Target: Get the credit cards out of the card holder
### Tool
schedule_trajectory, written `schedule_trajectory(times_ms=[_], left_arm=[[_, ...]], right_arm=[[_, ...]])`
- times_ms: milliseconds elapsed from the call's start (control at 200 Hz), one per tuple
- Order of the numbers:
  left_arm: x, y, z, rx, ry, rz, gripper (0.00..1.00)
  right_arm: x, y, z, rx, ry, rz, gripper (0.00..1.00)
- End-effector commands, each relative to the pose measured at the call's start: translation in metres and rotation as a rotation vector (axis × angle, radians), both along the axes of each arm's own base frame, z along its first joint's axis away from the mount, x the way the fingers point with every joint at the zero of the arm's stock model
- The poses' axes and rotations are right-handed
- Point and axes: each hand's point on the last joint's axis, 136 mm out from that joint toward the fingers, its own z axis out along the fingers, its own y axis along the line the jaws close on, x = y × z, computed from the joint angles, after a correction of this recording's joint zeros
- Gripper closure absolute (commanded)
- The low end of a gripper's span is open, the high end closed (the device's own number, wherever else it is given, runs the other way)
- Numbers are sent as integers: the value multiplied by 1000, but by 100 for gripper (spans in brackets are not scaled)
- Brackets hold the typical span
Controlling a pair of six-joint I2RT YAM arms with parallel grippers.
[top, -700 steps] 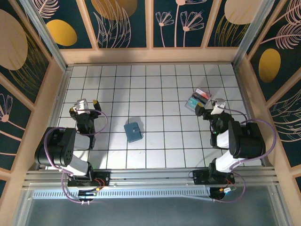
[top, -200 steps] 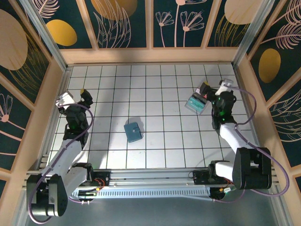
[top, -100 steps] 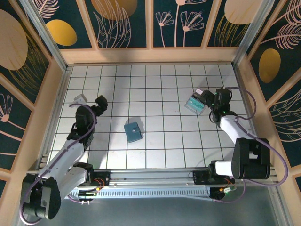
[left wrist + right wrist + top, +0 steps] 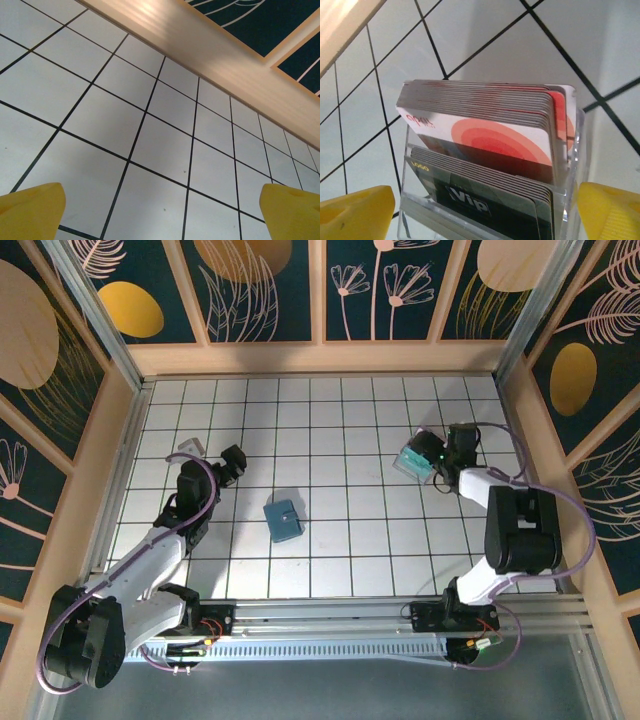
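Presently right gripper (image 4: 485, 212), jaws apart, straddles the clear card tray (image 4: 435, 212); left gripper (image 4: 162, 212), jaws apart, hovers left of the slate-blue card holder (image 4: 284, 520).

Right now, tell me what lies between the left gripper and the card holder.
Nothing stands there. In the top external view, bare white gridded table runs from the left gripper to the card holder, with no object on that stretch.

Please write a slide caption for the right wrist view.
Open yellow fingers flank a clear tray holding a red-orange card stack and a dark card stack.
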Motion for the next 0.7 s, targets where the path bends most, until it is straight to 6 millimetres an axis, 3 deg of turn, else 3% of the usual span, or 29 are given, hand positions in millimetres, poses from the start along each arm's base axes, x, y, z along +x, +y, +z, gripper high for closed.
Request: schedule_trajectory(times_ms=[0,235,536,696], left_arm=[[5,1,7,-2,-13,19,1],[10,0,5,5,13,26,1],[10,1,6,4,14,33,1],[10,1,5,4,19,35,1]], right_arm=[[24,19,18,68,-83,66,6],[40,53,13,95,-73,157,6],[42,115,5,146,-54,249,6],[53,125,1,135,-49,274,6]])
